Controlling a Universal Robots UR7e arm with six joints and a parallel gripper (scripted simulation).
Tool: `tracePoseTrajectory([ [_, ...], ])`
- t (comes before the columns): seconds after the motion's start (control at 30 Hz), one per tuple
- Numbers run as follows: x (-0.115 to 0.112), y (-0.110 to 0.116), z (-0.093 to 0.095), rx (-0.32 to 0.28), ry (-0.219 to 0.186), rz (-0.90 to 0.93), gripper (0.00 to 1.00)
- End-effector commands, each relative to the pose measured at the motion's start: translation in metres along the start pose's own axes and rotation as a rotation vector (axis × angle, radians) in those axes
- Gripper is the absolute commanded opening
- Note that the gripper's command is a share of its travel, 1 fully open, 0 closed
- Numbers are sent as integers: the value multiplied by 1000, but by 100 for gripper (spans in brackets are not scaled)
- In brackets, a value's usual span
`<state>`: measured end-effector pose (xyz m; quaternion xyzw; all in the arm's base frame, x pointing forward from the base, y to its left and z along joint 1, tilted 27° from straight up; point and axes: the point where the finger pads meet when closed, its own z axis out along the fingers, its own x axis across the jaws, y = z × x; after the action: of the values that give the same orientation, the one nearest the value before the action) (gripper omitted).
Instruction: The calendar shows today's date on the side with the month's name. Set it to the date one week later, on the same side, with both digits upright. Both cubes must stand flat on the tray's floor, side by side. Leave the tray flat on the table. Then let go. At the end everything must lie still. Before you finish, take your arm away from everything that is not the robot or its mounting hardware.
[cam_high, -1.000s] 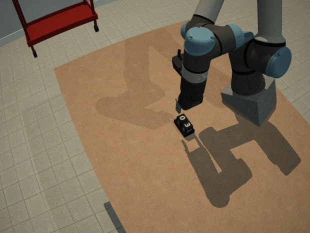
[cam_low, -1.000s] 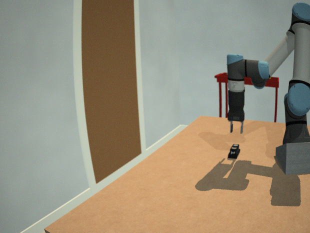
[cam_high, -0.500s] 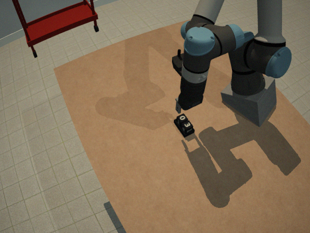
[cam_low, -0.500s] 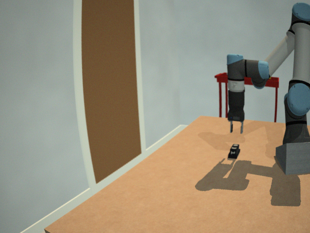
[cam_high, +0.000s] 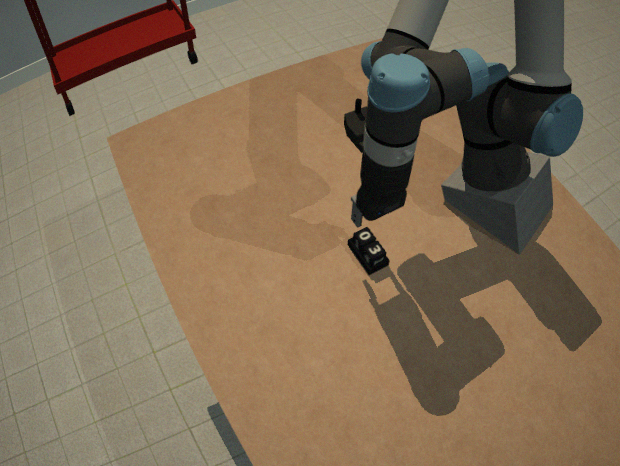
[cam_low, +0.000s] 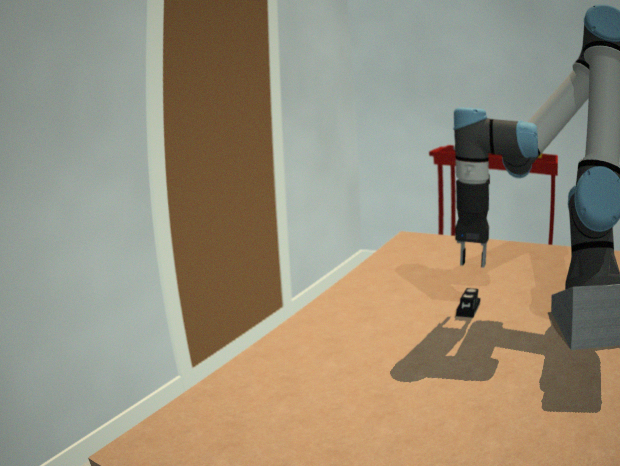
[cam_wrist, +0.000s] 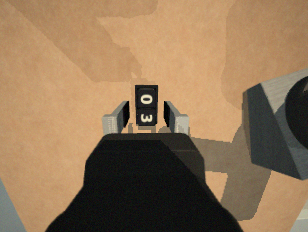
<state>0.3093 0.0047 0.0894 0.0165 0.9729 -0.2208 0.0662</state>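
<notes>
A small black tray (cam_high: 356, 254) (cam_low: 466, 315) stands on the table and carries two black cubes side by side. One cube (cam_high: 364, 235) (cam_wrist: 146, 99) has a white 0 on top, the other cube (cam_high: 374, 249) (cam_wrist: 146, 118) a white 3. A pale mark shows on the 3 cube's end face; it is too small to read surely. No month name is readable, and the other cube sides are hidden. My gripper (cam_low: 473, 265) (cam_wrist: 146, 109) is open and empty, well above the tray, pointing down. In the wrist view its fingers stand left and right of the cube pair.
The robot's grey wedge-shaped base (cam_high: 493, 212) (cam_low: 591, 318) (cam_wrist: 267, 130) stands on the table, to the right of the tray. A red cart (cam_high: 122, 47) (cam_low: 546, 164) stands on the floor beyond the table. Arm shadows fall on the table around the tray.
</notes>
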Motion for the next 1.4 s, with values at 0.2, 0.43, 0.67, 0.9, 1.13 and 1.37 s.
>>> tracePoseTrajectory([
  [0.2,0,0,0,0,-1,0,90],
  [0.43,0,0,2,0,-1,0,90],
  [0.67,0,0,9,-1,-1,0,90],
  [0.9,0,-1,16,-1,-1,0,90],
  [1.13,0,-1,27,-1,-1,0,90],
  [1.37,0,-1,35,-1,-1,0,90],
])
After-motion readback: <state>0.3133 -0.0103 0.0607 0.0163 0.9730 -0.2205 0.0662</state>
